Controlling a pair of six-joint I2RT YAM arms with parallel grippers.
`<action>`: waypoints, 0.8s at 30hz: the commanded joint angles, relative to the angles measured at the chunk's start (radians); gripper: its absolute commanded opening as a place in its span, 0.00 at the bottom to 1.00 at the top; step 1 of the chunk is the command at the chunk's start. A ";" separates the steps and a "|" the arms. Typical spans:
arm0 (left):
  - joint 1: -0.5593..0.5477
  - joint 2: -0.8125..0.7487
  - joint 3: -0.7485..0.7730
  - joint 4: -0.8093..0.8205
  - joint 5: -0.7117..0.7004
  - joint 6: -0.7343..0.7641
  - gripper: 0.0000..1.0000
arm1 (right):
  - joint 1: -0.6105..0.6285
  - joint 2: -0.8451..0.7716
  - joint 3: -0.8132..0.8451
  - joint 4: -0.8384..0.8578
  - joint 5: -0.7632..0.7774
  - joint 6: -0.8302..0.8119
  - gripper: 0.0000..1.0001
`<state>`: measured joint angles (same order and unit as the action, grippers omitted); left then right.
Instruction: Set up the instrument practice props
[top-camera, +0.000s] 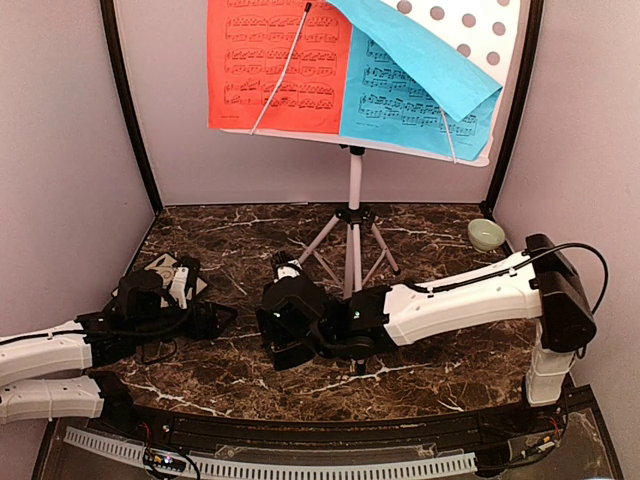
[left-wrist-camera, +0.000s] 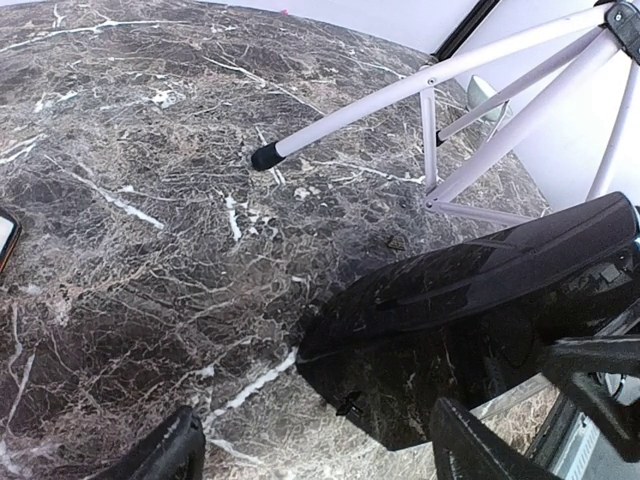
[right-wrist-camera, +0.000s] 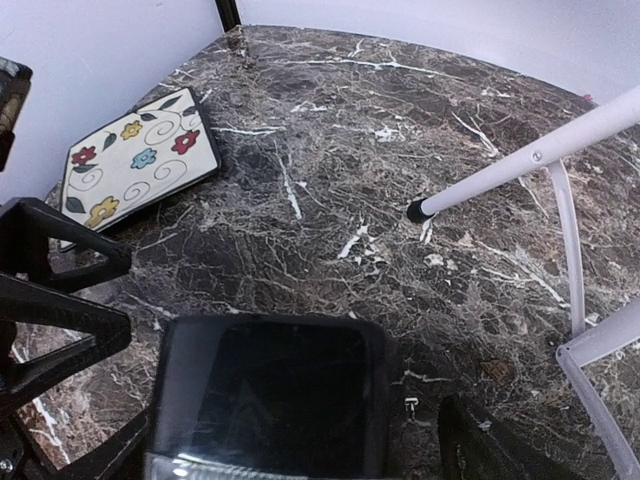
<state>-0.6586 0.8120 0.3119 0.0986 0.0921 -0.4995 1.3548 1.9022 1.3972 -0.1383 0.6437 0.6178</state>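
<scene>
Spread wide, the left pincer (left-wrist-camera: 320, 452) holds nothing. Its own camera shows two black fingertips far apart, low over the surface (left-wrist-camera: 150, 200), with the metronome (left-wrist-camera: 450, 320) just beyond them. To its right, the right pincer (right-wrist-camera: 300, 455) is apart too and straddles the metronome. Marble shows between the case and one finger, so nothing is clamped. The metronome rests on the surface. It lies about mid-surface, toward the near edge, just in front of the legs of the music stand (top-camera: 354, 185).

The right wrist view shows the floral tile (right-wrist-camera: 140, 160) plainly, by the left edge; from overhead the left arm covers most of it. Both wrist views catch only the stand's white legs and a black foot cap. The overhead view alone shows its dotted white desk at the middle of the far edge. The desk carries the red sheet (top-camera: 275, 65) on the left and the blue sheet (top-camera: 400, 105) on the right, whose top has flopped forward. The pale green bowl (top-camera: 486, 234) sits in the far right corner.

The surface is dark brown marble with white veins. Pale lilac walls (top-camera: 60, 150) close it in, with black strips (top-camera: 128, 110) at the corners.

By count: two arms, two pincers, two sheets, one stand on three legs, one metronome, one tile, one bowl.
</scene>
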 joint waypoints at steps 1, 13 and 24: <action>0.004 -0.009 0.035 -0.040 0.008 0.044 0.82 | 0.007 0.049 0.027 0.022 0.048 0.000 0.85; 0.004 0.048 0.073 -0.062 0.046 0.083 0.85 | -0.008 0.081 0.015 0.006 0.076 0.029 0.65; -0.094 0.015 0.076 -0.025 0.105 0.154 0.73 | -0.063 -0.162 -0.098 0.194 -0.107 -0.149 0.33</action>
<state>-0.7071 0.8597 0.3603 0.0570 0.1818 -0.3927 1.3174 1.8828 1.3087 -0.1101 0.5896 0.5518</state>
